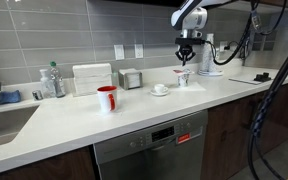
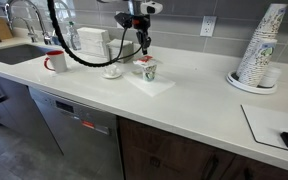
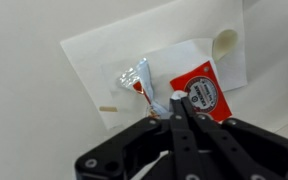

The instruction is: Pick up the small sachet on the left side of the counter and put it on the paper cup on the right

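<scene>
My gripper hangs just above the small white paper cup with dark and green markings, which stands upright on a white napkin. Both exterior views show this, with the gripper over the cup. In the wrist view the fingers are shut, and the small silver and red sachet sticks out from their tips. A red packet shows right beside the fingertips, over the napkin.
A white mug with a red handle and a low white cup on a saucer stand on the counter to one side of the paper cup. A napkin box is by the wall. A stack of paper cups stands on the other side. A sink is at the counter's end.
</scene>
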Available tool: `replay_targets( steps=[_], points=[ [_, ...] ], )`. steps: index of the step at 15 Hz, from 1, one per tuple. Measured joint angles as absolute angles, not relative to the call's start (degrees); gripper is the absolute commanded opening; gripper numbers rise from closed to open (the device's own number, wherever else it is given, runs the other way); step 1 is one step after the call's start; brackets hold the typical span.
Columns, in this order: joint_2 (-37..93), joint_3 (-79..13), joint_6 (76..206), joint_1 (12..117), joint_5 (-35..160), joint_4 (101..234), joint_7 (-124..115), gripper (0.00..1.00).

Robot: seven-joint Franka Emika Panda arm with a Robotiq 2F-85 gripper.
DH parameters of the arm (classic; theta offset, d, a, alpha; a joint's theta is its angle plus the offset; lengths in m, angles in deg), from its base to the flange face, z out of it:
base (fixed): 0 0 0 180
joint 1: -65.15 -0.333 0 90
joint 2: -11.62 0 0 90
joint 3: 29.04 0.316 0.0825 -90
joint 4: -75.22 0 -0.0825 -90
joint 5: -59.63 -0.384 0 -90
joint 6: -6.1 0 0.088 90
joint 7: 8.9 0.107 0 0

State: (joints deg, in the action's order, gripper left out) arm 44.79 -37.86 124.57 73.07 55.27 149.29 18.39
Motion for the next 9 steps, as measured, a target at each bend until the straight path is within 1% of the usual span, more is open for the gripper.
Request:
replay_targets(
  steps=[7, 8, 9],
  points=[
    [46.2, -38.7, 127.3, 73.1, 55.3, 149.1, 21.1, 0.03],
    [46.4, -38.8, 127.9, 73.1, 55.3, 149.0, 21.4, 0.05],
    [46.5, -38.9, 128.4, 73.1, 55.3, 148.9, 21.6, 0.1]
  ],
)
